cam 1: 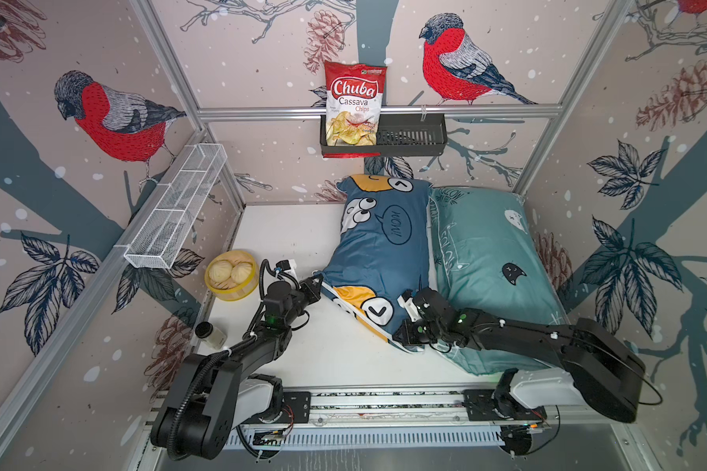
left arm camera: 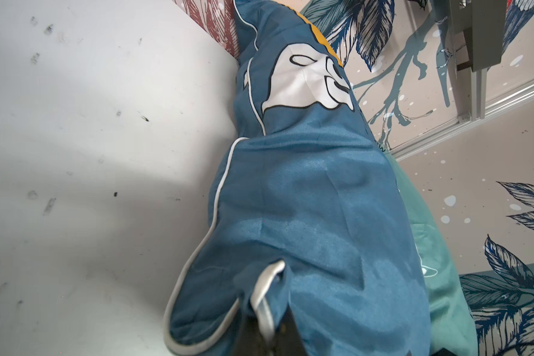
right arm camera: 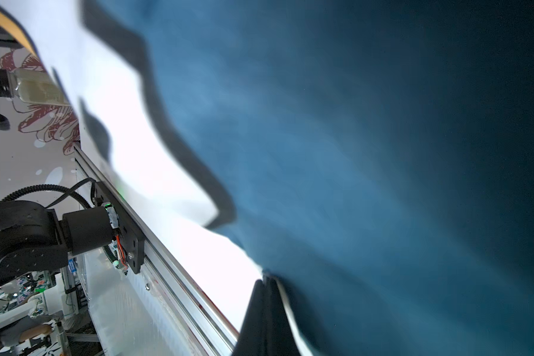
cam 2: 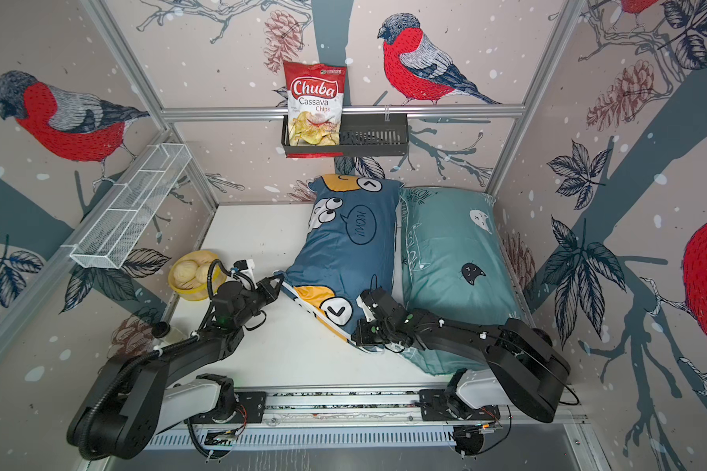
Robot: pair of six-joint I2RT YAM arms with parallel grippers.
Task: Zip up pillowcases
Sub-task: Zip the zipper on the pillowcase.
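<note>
On the white tabletop (cam 1: 294, 236), against the teal cat-print pillowcase (cam 1: 482, 261), the dark blue cartoon-face fabric pillowcase (cam 1: 380, 253) lies with its near corners pinched by the closed left gripper (cam 1: 318, 281) and closed right gripper (cam 1: 399, 343).

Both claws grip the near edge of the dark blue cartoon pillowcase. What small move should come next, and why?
Probably pull the left claw and right claw slightly apart. Each is shut on a near corner of the dark blue stuffed fabric pillowcase, whose cloth bunches at the left grip; a taut edge may expose the zipper, not visible now.
</note>
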